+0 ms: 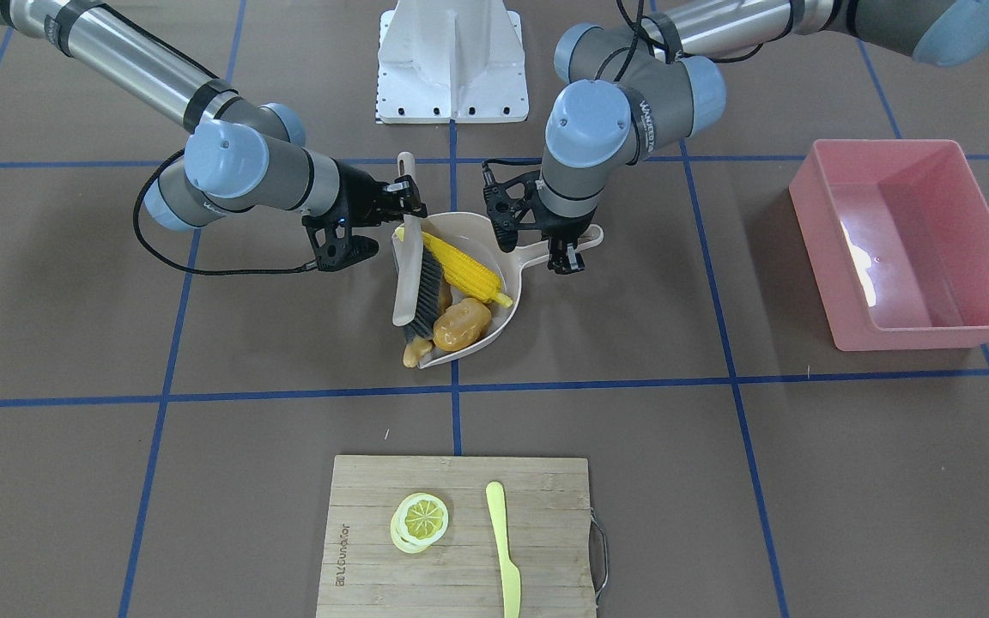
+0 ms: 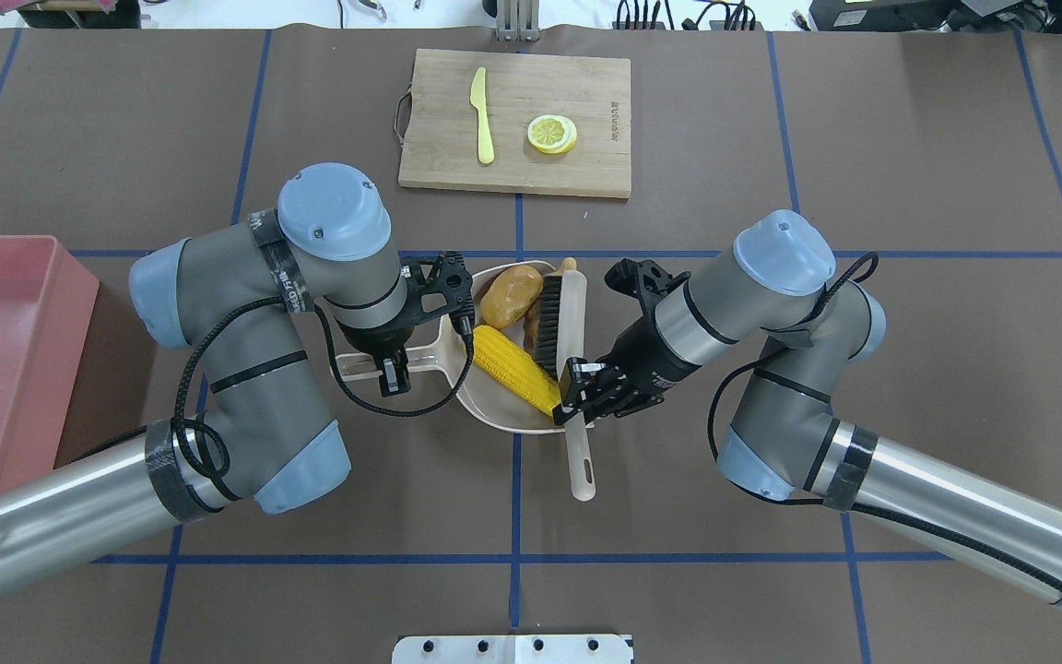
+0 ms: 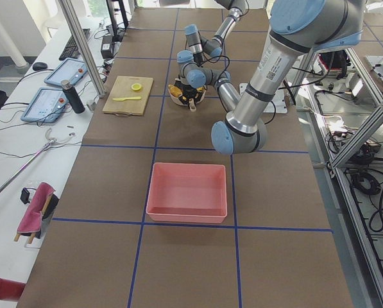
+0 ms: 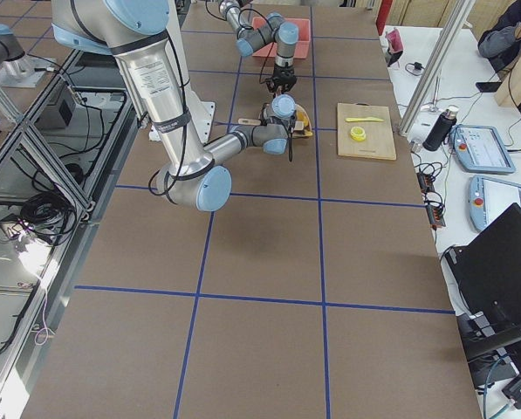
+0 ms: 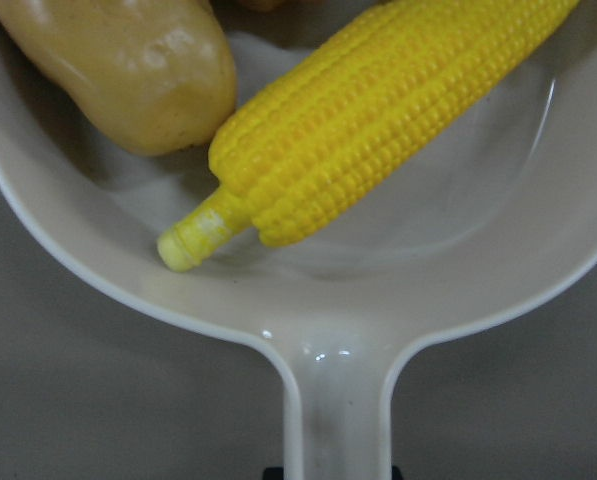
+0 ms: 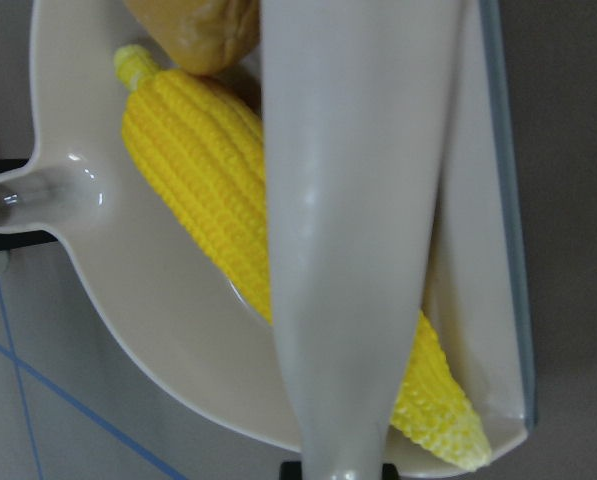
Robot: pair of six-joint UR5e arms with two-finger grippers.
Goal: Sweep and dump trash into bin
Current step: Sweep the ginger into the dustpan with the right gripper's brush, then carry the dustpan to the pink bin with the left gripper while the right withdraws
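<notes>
You have both grippers mid-frame overhead: left gripper (image 2: 392, 373) pinching the pan (image 2: 505, 420) handle, right gripper (image 2: 581, 392) pinching the brush (image 2: 548, 323) handle. Corn (image 2: 514, 367) and potato (image 2: 511, 290) lie in the pan beside the bristles. Ginger (image 1: 415, 350) sits at the pan's lip by the brush tip; inside or outside, cannot tell. Bin (image 2: 70, 304) at left edge, well apart.

Glossy plastic dustpan (image 5: 458, 300), bumpy corn cob (image 5: 378, 110), glossy pink bin (image 1: 915, 245), wooden board (image 1: 460, 532).
</notes>
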